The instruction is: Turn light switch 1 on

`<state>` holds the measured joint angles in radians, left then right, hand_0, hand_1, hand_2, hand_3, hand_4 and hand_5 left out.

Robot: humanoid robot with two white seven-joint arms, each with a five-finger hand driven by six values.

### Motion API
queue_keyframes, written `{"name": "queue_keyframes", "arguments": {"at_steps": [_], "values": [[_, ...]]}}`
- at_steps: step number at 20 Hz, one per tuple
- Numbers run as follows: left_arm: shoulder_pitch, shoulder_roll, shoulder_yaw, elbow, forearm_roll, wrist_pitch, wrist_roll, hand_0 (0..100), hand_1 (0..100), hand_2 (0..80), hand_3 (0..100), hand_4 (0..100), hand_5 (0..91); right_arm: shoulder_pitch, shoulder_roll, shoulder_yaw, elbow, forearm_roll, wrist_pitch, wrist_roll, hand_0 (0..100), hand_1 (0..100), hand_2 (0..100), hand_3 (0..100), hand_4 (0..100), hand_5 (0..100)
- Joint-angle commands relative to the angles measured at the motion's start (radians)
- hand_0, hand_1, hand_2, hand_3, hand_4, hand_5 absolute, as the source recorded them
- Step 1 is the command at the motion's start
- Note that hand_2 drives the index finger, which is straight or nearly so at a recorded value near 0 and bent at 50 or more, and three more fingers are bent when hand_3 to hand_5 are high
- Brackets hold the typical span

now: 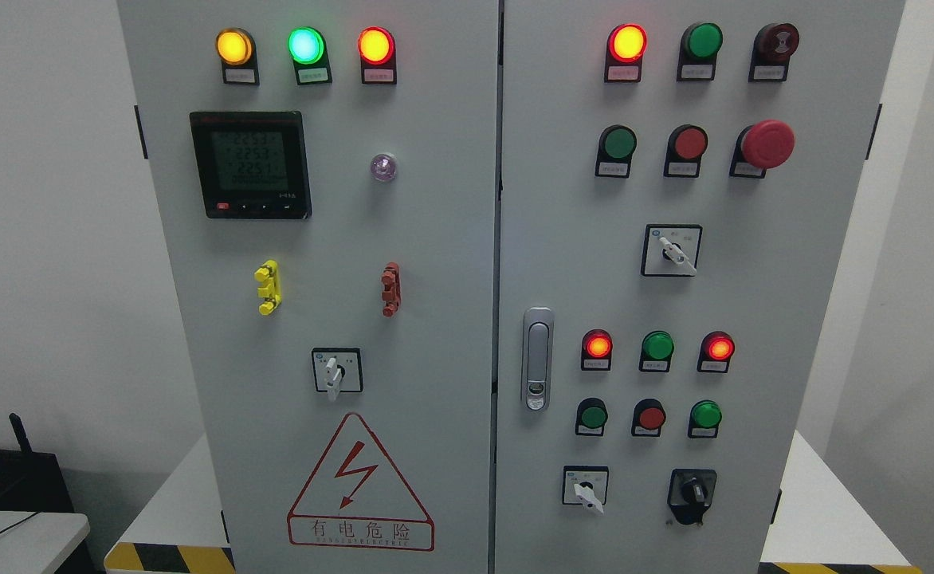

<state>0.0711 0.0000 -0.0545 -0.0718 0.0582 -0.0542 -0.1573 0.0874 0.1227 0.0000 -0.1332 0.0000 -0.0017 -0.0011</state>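
A tall light-grey metal control cabinet [435, 239] with two doors fills the head view. No robot hand shows anywhere, so whether the fingers are spread or curled cannot be told.

None of the small labels is legible, so which control is light switch 1 cannot be told. On the left door, along its top edge, sit a lit amber round lamp [233, 46], a lit green round lamp [306, 45] and a lit red-orange round lamp [376, 45]. Below them is a black square digital meter with a greenish display [250, 165], and to its right a small clear dome lamp [384, 167]. Lower down are a yellow plastic clip [268, 287] and a red plastic clip [390, 289], then a white-handled rotary selector switch [335, 372] above a red triangular electric-hazard sign [360, 485] at the door's bottom edge.

The right door carries a lit red lamp [627, 43] at its top, a red mushroom-shaped emergency stop button [767, 144] near its right edge, a second white-handled rotary selector [673, 250], a silver door latch [537, 359] at its left edge, and near the bottom a third white-handled selector [586, 486] beside a black rotary knob [692, 494].
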Motion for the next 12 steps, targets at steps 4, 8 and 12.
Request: {"name": "queue_keyframes", "arguments": {"at_steps": [4, 8, 12], "values": [[-0.001, 0.018, 0.001, -0.002, -0.001, 0.01, -0.001, 28, 0, 0.0, 0, 0, 0.0, 0.0, 0.0, 0.02, 0.0, -0.026, 0.0, 0.0, 12, 39, 0, 0, 0, 0], [0.001, 0.021, 0.002, -0.002, -0.001, 0.01, -0.001, 28, 0, 0.0, 0, 0, 0.0, 0.0, 0.0, 0.02, 0.0, -0.026, 0.0, 0.0, 12, 39, 0, 0, 0, 0], [0.003, 0.023, 0.008, -0.014, -0.001, 0.01, 0.01, 28, 0, 0.0, 0, 0, 0.0, 0.0, 0.0, 0.02, 0.0, -0.026, 0.0, 0.0, 12, 39, 0, 0, 0, 0]]}}
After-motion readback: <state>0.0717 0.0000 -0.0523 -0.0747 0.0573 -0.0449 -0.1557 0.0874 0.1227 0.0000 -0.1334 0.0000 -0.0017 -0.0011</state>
